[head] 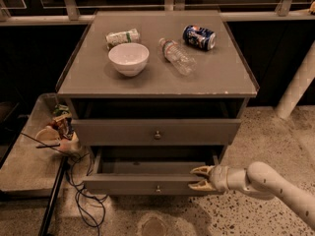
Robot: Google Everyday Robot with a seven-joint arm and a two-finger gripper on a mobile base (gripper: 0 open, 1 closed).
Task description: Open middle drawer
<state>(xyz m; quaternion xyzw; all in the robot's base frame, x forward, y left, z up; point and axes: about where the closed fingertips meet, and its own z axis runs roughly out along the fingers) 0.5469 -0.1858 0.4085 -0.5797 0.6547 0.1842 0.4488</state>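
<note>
The middle drawer (147, 183) is pulled partway out of the grey cabinet (157, 77), and its plain grey inside shows behind the flat front. A small round knob (157, 188) sits at the centre of that front. My gripper (201, 177) reaches in from the right, at the right end of the drawer front. Its two tan fingers (202, 170) stand apart, one behind the front panel's top edge and one in front of it. Above, another drawer (157, 132) with its own knob is nearly closed.
On the cabinet top are a white bowl (128, 58), a lying plastic bottle (177, 56), a blue can (199, 37) and a small packet (123, 37). A low platform (24, 161) with clutter and black cables (81, 200) stands at the left. A white post (298, 82) rises at the right.
</note>
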